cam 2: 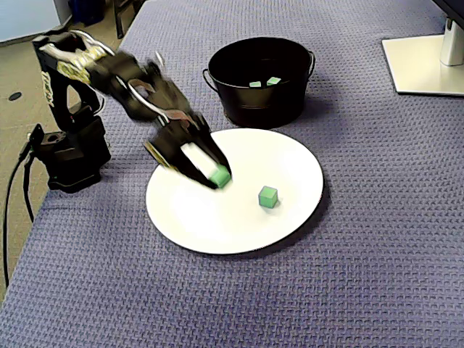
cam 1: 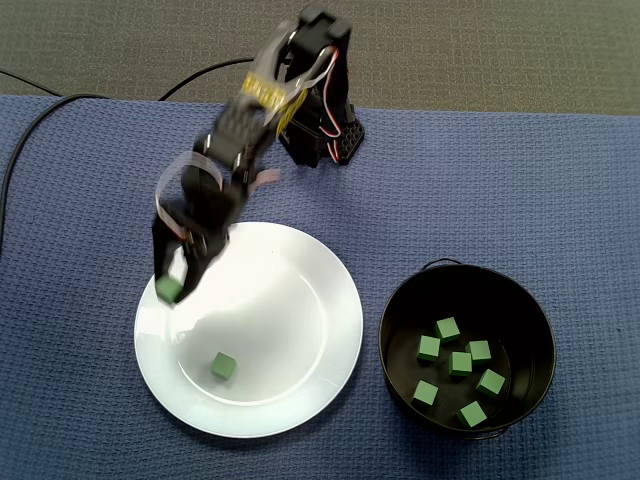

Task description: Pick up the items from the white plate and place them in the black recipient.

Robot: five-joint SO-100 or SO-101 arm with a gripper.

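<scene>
A white plate point(cam 1: 300, 390) point(cam 2: 290, 167) lies on the blue cloth. One green cube point(cam 1: 223, 366) point(cam 2: 268, 196) rests on it. My gripper point(cam 1: 170, 289) point(cam 2: 220, 177) hangs over the plate's left rim in a fixed view, shut on a second green cube point(cam 1: 169, 290) point(cam 2: 220, 176) that is lifted well above the plate. The arm is motion-blurred. The black bucket point(cam 1: 400, 300) point(cam 2: 239, 101) stands right of the plate and holds several green cubes point(cam 1: 460, 363) point(cam 2: 273, 81).
The arm's black base point(cam 1: 335, 140) point(cam 2: 69, 156) stands at the cloth's edge, with a black cable point(cam 1: 40, 125) point(cam 2: 14, 188) trailing off. A white monitor foot point(cam 2: 424, 65) sits at the far right corner in a fixed view.
</scene>
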